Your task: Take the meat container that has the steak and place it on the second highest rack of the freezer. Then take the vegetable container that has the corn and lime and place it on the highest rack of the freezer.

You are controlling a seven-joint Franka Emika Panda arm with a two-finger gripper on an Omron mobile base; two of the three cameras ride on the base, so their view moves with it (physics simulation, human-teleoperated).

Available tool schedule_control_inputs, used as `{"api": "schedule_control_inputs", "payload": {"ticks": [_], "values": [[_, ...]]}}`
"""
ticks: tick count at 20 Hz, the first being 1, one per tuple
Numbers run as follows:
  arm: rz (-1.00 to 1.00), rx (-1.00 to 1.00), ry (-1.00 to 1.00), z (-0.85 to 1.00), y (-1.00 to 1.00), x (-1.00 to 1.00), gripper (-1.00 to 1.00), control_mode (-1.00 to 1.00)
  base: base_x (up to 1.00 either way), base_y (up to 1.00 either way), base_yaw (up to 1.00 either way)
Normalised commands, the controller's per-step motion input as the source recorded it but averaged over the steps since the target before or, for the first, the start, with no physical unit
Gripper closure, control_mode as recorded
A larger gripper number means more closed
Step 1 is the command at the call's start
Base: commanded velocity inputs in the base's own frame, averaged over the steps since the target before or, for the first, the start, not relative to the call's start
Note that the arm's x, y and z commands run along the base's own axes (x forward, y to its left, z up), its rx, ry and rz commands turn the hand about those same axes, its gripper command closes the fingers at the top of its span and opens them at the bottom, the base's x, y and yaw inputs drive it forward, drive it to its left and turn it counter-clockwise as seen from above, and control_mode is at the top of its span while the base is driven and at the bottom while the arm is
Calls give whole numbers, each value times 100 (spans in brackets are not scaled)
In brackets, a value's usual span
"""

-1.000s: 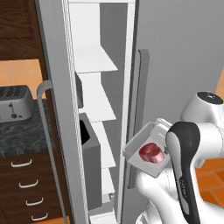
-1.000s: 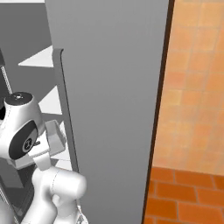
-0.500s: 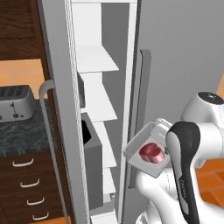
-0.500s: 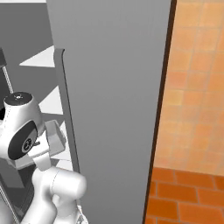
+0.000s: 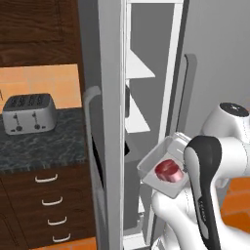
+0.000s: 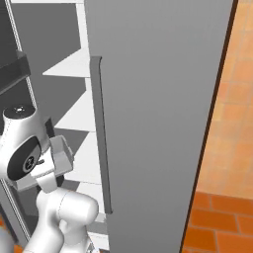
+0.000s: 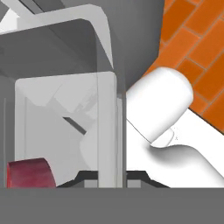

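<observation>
— Where's the steak [image 5: 168, 169]?
— In the clear container [image 5: 156, 166], held up just in front of the open freezer [image 5: 146, 122], about level with the lower white shelves. Still outside the cabinet.
— And the claw [image 7: 111, 175]?
— Clamped on the container's wall, by the look of it: hand view shows the thin upright edge running straight down between the dark tips, jaws nearly together.
— Handling?
— Likely light and stiff, a thin rigid tray. Slick plastic, so probably prone to pivoting around a one-edge pinch. Tilted a little in the left base view already.
— And the meat?
— Loose slab, soft, free to slide toward the low side.
— Best hold?
— Mid-wall, deep over the rim, not a corner. Worth keeping level while heading for the second shelf [image 5: 139, 121] from the top.
— Risk?
— Clipping the door handle [image 5: 183, 97] or a shelf lip.
</observation>
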Motion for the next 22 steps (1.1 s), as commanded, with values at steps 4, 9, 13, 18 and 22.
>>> {"api": "schedule_control_inputs", "payload": {"ticks": [4, 9, 13, 18, 22], "values": [[0, 0, 0, 0, 0, 0, 100, 100, 10, 27, 2], [0, 0, 0, 0, 0, 0, 100, 100, -1, 61, 14], [0, 0, 0, 0, 0, 0, 100, 100, -4, -17, 7], [0, 0, 0, 0, 0, 0, 100, 100, -7, -68, 7], [0, 0, 0, 0, 0, 0, 100, 100, 38, -30, 3]]}}
